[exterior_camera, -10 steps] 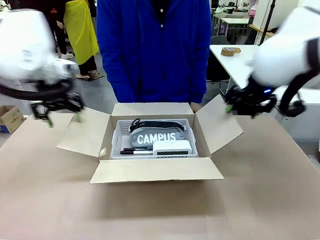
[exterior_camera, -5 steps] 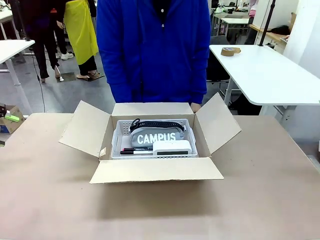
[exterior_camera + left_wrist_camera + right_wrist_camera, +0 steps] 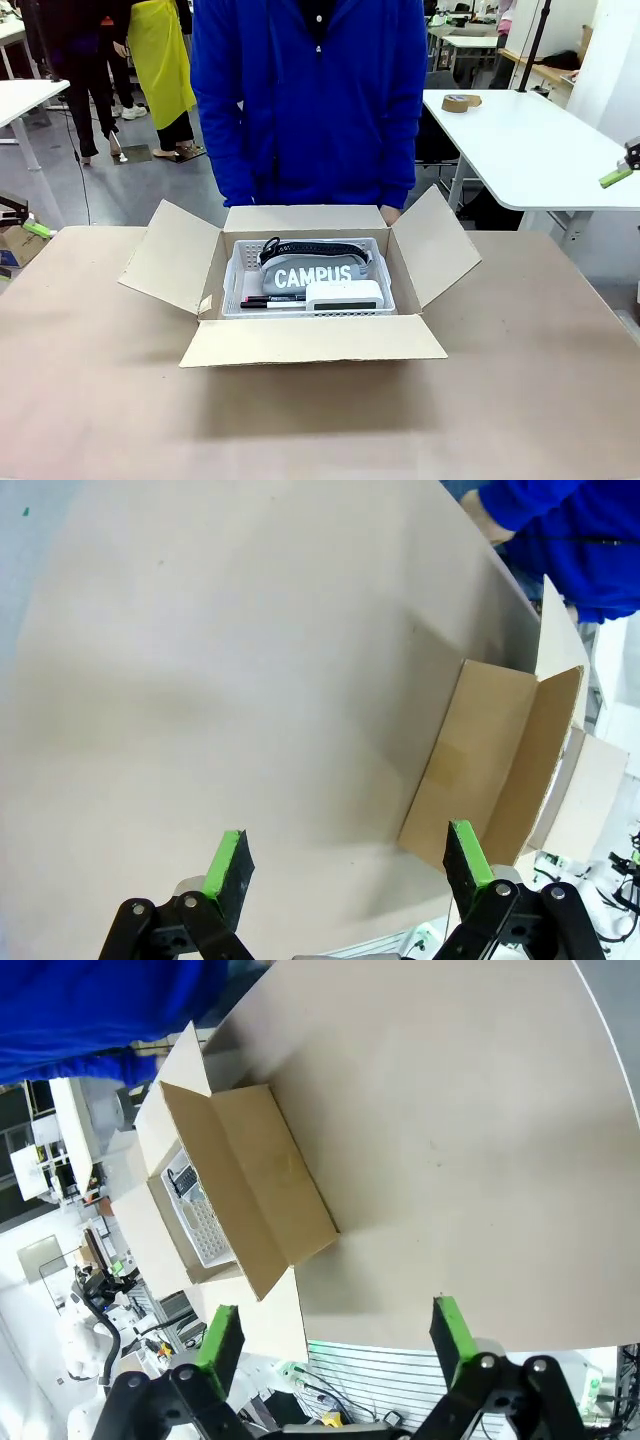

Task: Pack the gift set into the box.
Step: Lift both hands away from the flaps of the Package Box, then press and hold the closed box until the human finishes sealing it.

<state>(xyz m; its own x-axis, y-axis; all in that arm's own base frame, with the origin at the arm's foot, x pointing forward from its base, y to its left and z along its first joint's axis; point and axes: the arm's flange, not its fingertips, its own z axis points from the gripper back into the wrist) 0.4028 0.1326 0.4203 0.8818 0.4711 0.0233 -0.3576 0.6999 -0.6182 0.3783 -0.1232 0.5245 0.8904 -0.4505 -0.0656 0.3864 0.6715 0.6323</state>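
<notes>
A roll of brown tape (image 3: 461, 102) is pictured on a white tabletop (image 3: 540, 150) beside a blue-jacketed person (image 3: 310, 100) at the brown tabletop (image 3: 320, 420).

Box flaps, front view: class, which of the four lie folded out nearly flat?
The near flap, on the robot's side, and the far flap: they spread out low and almost level. The left flap and right flap slant upward.
</notes>
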